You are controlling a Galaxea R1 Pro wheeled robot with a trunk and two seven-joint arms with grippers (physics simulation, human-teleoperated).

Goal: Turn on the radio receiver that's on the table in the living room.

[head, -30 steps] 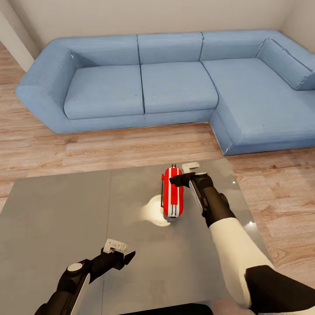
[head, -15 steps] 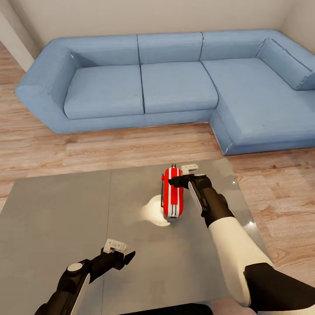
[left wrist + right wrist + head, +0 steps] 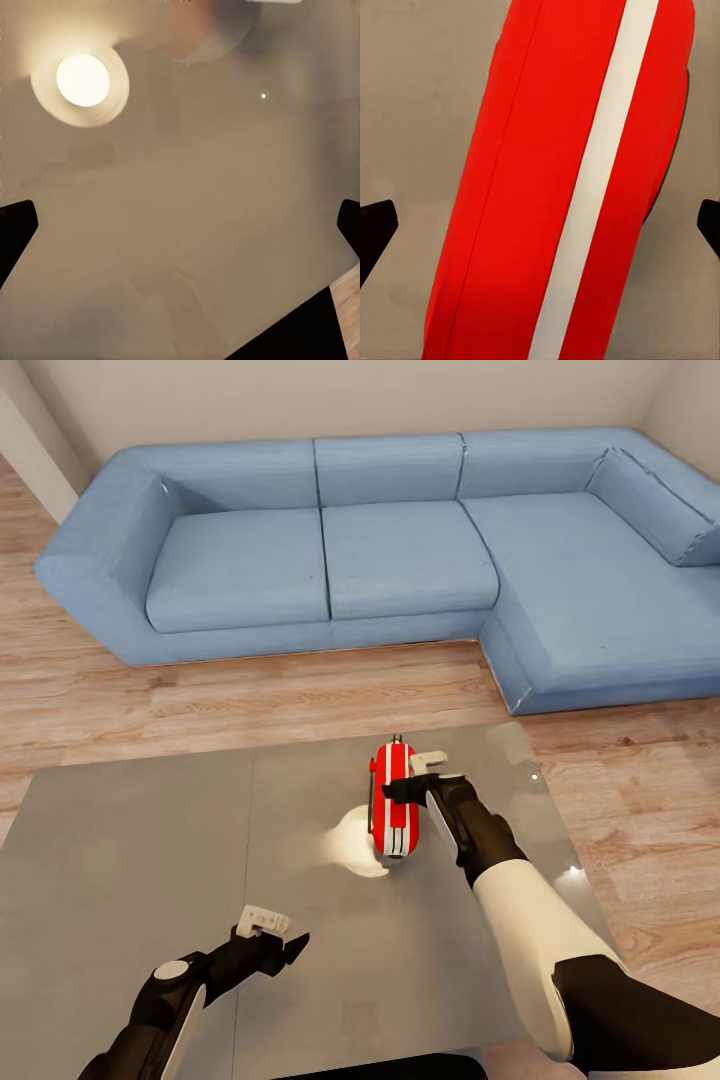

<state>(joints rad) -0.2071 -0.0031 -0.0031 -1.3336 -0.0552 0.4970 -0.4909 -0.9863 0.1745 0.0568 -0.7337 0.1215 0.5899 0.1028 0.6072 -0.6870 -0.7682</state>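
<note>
R gripper [image 3: 408, 775] spread wide, fingertips at frame edges in wrist view, poised over radio receiver [image 3: 395, 812] w/o gripping it, radio lying on grey table [image 3: 130, 840] nr its right side; L gripper [image 3: 280, 935] open, empty, over table.

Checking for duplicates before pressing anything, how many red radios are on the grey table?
1: the radio receiver lies right of centre on the table, just beside the right gripper.

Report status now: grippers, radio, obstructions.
Right gripper open, over radio receiver. Left gripper open, low over table. Radio lying on table. Nothing blocking.
</note>
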